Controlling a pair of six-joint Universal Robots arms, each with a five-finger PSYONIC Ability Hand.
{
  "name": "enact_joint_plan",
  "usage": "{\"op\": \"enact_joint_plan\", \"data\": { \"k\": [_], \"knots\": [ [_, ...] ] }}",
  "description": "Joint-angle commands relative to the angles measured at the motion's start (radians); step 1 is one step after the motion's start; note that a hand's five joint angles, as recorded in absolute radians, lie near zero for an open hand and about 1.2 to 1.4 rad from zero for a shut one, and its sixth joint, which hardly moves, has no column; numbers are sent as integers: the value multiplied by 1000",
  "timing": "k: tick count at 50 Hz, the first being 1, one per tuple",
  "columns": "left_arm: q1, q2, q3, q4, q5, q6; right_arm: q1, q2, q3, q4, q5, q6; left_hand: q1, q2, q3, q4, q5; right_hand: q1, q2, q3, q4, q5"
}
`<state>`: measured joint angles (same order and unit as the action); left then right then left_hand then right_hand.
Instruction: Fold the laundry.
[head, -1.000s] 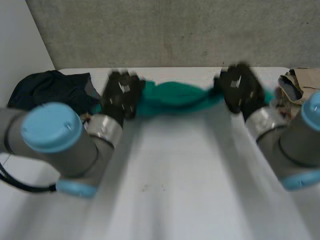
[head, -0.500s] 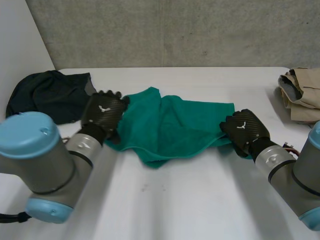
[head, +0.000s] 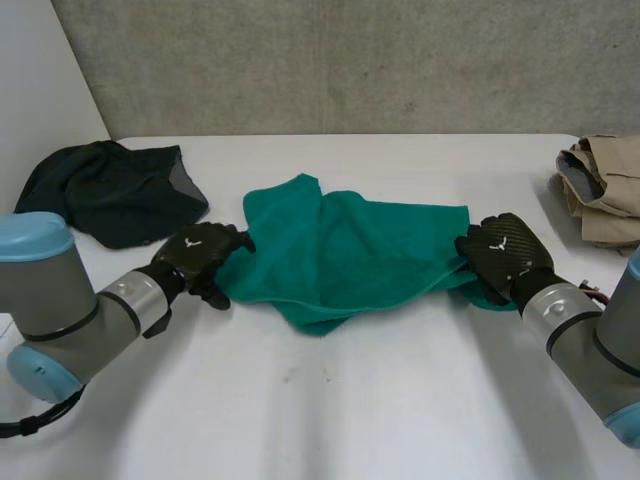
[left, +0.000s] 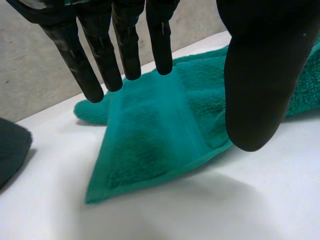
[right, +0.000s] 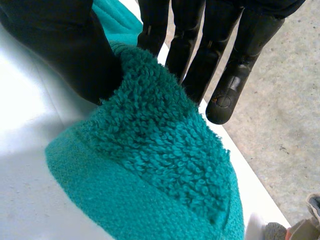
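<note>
Left robot hand (head: 200, 258) retreated to towel (head: 350, 250) edge, near dark garment (head: 110, 190).

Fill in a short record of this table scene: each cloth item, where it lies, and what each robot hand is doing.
surface: white table
middle: green terry towel, rumpled, lying flat
left hand: open, fingers straight above the towel's left corner
right hand: thumb and fingers pinching the towel's right edge
far left: dark crumpled garment
far right: beige bunched garment
</note>
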<state>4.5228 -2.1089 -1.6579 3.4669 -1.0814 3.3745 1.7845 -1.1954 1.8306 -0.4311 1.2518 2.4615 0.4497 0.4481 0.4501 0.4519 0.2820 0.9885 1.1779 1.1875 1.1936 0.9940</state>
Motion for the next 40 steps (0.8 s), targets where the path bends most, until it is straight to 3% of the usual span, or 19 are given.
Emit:
{"op": "enact_joint_plan", "data": {
  "k": [1,16,20,22,30,34,36,37,38,39,40],
  "knots": [
    [-93,-62,62,9,-20,3,3,10,1,0,4,-1,104,106,104,102,98,408,218,209,203,228],
    [-146,-164,171,0,-58,2,0,8,1,0,8,-1,368,370,368,366,362,408,218,209,203,228],
    [-148,-168,175,1,-78,2,0,8,1,0,9,-3,673,675,673,671,666,408,218,209,203,228],
    [-148,-169,179,3,-94,3,0,8,1,0,9,-3,946,947,945,944,939,408,218,209,203,228],
    [-160,-83,141,0,-255,8,0,-6,9,35,-3,-16,947,948,946,944,940,408,218,209,203,228],
    [-163,16,78,1,-298,8,0,-62,16,176,-41,-64,947,948,946,944,940,408,218,209,203,228],
    [-166,62,43,8,-299,8,0,-104,15,306,-81,-171,947,948,946,944,940,408,218,209,203,228],
    [-168,75,34,8,-301,8,-2,-115,15,346,-97,-212,947,948,946,944,940,307,118,108,102,127],
    [-169,89,26,8,-301,8,-4,-127,15,380,-106,-237,947,948,946,944,940,13,-177,-187,-193,-168],
    [-171,99,17,8,-301,8,-16,-150,16,434,-132,-281,947,948,946,944,940,-703,-892,-902,-908,-883],
    [-174,118,3,11,-302,8,-25,-156,16,443,-144,-285,947,948,946,944,940,-814,-1003,-1013,-1019,-994]
  ]
}}
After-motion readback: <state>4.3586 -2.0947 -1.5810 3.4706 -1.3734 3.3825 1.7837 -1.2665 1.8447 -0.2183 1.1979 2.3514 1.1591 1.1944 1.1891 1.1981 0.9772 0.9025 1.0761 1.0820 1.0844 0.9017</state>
